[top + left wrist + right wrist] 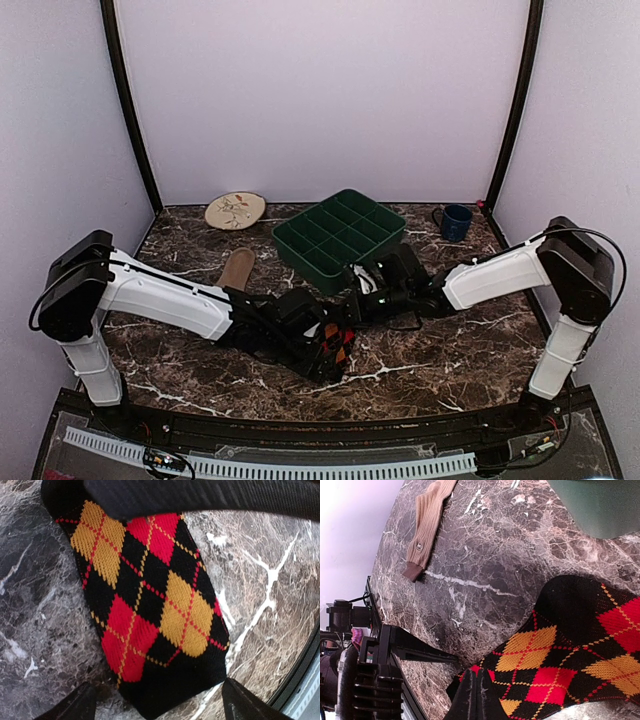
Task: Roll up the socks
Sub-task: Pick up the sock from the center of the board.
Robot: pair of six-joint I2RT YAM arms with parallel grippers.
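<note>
The black argyle sock [150,605] lies flat on the marble between my two grippers; it also shows in the top view [337,345] and the right wrist view [570,660]. My left gripper [160,705] is open, one fingertip on each side of the sock's black end, holding nothing. My right gripper [482,695] is shut, its fingers pressed together with no fabric visible between them, lying over the sock's edge. The tan sock [237,268] lies flat and unrolled to the left, apart from both grippers, and shows in the right wrist view [427,520].
A green compartment tray [340,238] stands just behind the grippers. A beige leaf plate [235,210] is at the back left and a blue mug [455,222] at the back right. The table's front edge runs close below the argyle sock.
</note>
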